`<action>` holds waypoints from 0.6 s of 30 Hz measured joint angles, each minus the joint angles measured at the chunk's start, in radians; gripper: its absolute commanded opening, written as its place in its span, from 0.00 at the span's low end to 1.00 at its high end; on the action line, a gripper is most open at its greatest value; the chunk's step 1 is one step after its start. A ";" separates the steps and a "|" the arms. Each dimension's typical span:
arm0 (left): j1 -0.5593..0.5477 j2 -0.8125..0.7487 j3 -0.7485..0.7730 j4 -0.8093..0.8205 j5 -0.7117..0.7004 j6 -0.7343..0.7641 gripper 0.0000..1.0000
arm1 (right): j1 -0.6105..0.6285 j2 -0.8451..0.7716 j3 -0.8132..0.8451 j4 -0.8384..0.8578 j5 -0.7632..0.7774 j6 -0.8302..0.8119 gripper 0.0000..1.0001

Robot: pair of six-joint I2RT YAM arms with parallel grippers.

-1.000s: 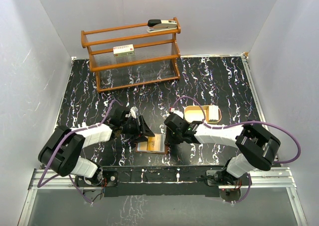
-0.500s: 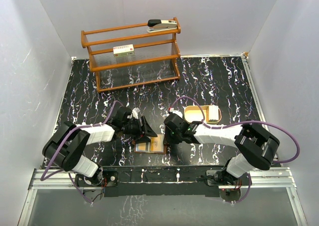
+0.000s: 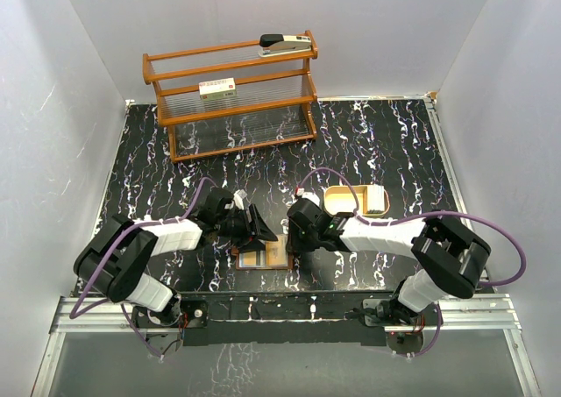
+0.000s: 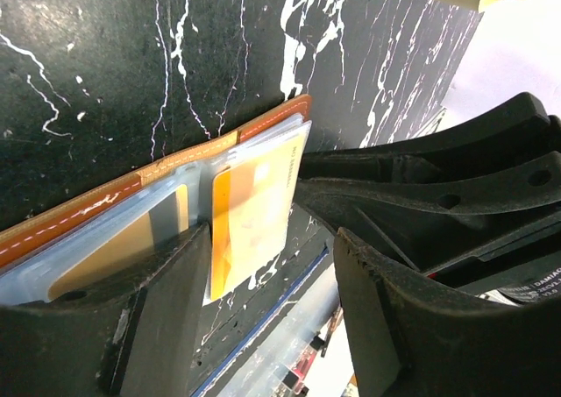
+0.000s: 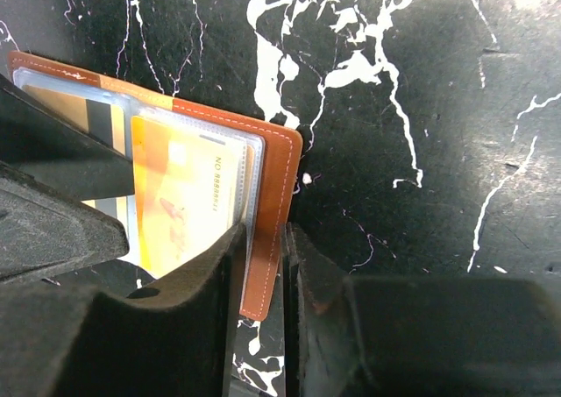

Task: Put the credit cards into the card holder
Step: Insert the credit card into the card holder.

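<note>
R tool (image 5: 266, 239) prob. clenched on card holder (image 5: 279, 152) edge, L tool (image 4: 272, 248) released, blk marble tabletop (image 3: 377, 143), white walls (image 3: 368, 29)

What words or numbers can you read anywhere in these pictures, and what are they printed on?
Nothing can be read with confidence.
yellow card in the card holder: a line of small dark print along its edge, too blurred to quote.
white box with a red label on the wooden rack: marks too small to read.
black right gripper: fine print too small to read with confidence.
</note>
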 measured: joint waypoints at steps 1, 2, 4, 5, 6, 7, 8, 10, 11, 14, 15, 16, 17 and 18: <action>-0.001 -0.004 0.000 -0.005 -0.004 0.002 0.57 | 0.000 0.000 0.002 -0.003 0.005 -0.003 0.25; -0.002 -0.008 0.000 -0.011 -0.008 0.004 0.57 | 0.000 0.000 0.006 -0.008 0.013 -0.005 0.26; -0.005 -0.022 0.004 -0.036 -0.018 0.012 0.59 | 0.001 -0.001 0.015 -0.023 0.027 -0.008 0.28; -0.006 -0.029 0.008 -0.053 -0.024 0.018 0.59 | 0.001 -0.003 0.019 -0.030 0.033 -0.009 0.28; -0.006 -0.036 0.013 -0.070 -0.030 0.023 0.60 | 0.001 -0.006 0.021 -0.034 0.038 -0.009 0.28; -0.007 -0.046 0.023 -0.097 -0.042 0.031 0.60 | 0.001 -0.012 0.021 -0.037 0.043 -0.008 0.28; -0.007 -0.055 0.033 -0.122 -0.055 0.039 0.61 | 0.001 -0.020 0.021 -0.043 0.047 -0.008 0.28; -0.006 -0.076 0.056 -0.177 -0.084 0.056 0.61 | 0.001 -0.039 0.021 -0.051 0.051 -0.007 0.28; -0.006 -0.089 0.069 -0.211 -0.099 0.064 0.62 | 0.001 -0.047 0.021 -0.054 0.051 -0.005 0.28; -0.003 -0.135 0.103 -0.299 -0.145 0.095 0.63 | 0.001 -0.058 0.021 -0.054 0.050 -0.002 0.28; -0.001 -0.145 0.109 -0.318 -0.155 0.101 0.63 | 0.001 -0.058 0.021 -0.054 0.047 -0.001 0.27; 0.006 -0.157 0.113 -0.341 -0.167 0.109 0.64 | 0.001 -0.058 0.021 -0.054 0.043 -0.001 0.26; 0.011 -0.169 0.114 -0.361 -0.175 0.115 0.64 | 0.001 -0.058 0.021 -0.053 0.037 0.000 0.26; 0.019 -0.178 0.114 -0.382 -0.182 0.120 0.64 | 0.001 -0.058 0.021 -0.049 0.026 0.001 0.25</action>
